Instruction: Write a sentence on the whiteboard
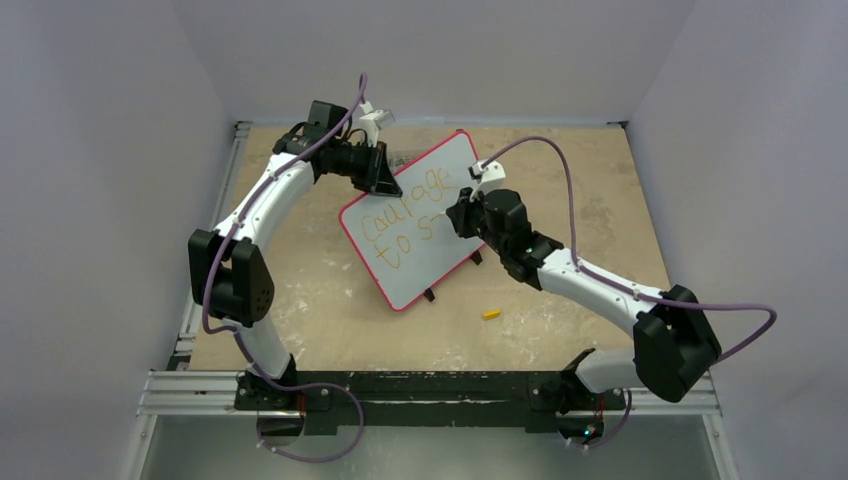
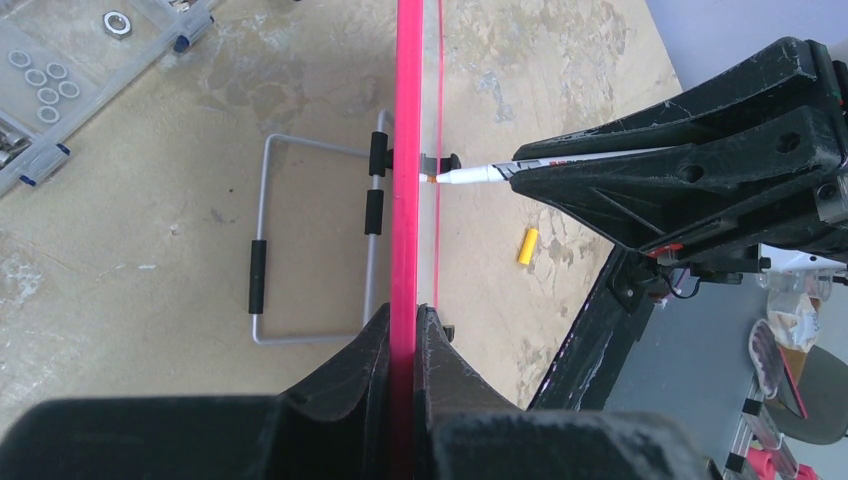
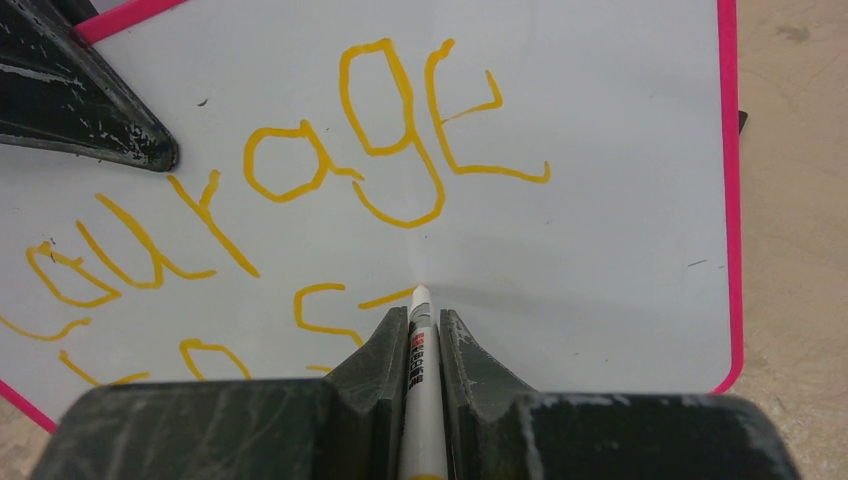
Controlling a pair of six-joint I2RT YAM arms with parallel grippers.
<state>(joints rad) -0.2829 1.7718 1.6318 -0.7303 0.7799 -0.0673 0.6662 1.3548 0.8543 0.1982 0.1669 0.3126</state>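
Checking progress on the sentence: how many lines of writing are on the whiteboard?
2. The top line reads "courage"; the second line, just below, reads "to s", ending at the marker tip. No third line visible.

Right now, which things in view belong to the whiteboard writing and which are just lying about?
In use: whiteboard, clamped at its rim by the left gripper; orange-yellow lettering; white marker in the right gripper.
Lying about: yellow cap on the table; clear parts box of washers.
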